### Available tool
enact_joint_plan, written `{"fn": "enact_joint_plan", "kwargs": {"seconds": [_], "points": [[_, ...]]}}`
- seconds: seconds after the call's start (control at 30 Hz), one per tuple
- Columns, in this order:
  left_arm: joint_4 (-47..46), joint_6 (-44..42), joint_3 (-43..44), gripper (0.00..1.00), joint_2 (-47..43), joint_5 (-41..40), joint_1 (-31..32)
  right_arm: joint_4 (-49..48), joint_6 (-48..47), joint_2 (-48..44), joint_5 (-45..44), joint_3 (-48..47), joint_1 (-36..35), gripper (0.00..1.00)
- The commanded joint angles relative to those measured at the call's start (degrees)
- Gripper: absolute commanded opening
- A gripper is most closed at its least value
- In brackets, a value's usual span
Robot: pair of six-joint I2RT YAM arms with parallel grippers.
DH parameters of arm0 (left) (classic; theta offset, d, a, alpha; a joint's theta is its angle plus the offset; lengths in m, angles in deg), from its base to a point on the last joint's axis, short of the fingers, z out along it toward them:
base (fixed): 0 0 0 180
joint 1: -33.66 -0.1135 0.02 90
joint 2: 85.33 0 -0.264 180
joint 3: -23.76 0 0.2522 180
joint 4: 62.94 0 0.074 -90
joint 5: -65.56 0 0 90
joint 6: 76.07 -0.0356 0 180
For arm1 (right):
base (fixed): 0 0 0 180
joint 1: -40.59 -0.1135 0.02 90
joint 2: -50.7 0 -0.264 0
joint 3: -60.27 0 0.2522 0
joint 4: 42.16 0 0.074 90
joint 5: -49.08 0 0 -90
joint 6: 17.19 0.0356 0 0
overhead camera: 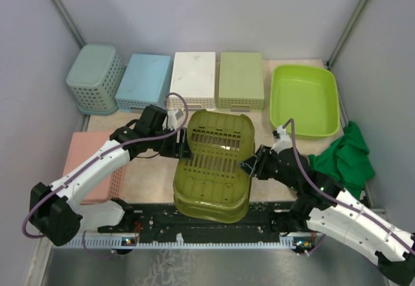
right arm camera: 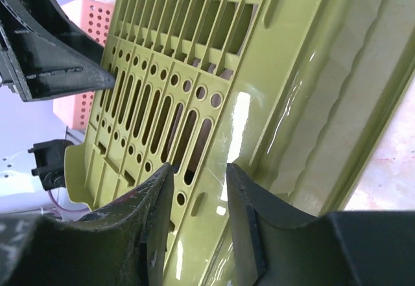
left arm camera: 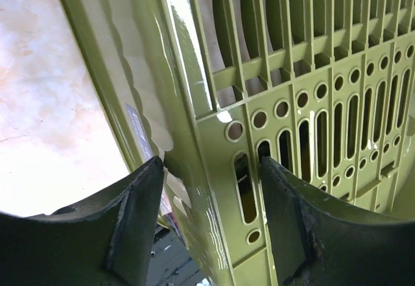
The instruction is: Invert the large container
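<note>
The large container (overhead camera: 305,98) is a lime-green smooth-walled tub standing open side up at the back right; neither gripper is near it. Both grippers hold a different thing: an olive-green slatted basket (overhead camera: 214,169) at the middle front, tilted with its bottom facing up. My left gripper (overhead camera: 183,144) clamps its left edge. In the left wrist view the gripper (left arm camera: 211,166) straddles the basket's (left arm camera: 311,104) side wall. My right gripper (overhead camera: 249,166) clamps its right edge. In the right wrist view the gripper (right arm camera: 198,169) closes over the basket's (right arm camera: 194,52) side edge.
A row of overturned baskets lines the back: teal perforated (overhead camera: 95,77), blue (overhead camera: 144,80), white (overhead camera: 193,78), pale green (overhead camera: 241,80). A pink perforated basket (overhead camera: 97,163) lies at the left under the left arm. A green cloth (overhead camera: 347,159) lies at the right edge.
</note>
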Motion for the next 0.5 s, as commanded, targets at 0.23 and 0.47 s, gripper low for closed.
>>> {"fn": "enact_joint_plan", "kwargs": {"seconds": [0.23,0.47], "points": [[0.66,1.43,4.33,0.72,-0.10,-13.86,-1.25,-2.46,-1.90,1.81,-2.12,-2.93,-0.56,0.31],[0.10,1.03,4.40,0.72,0.34,-13.83,-3.05,10.75,0.09,-1.41,-15.24,-5.94,-0.57,0.67]]}}
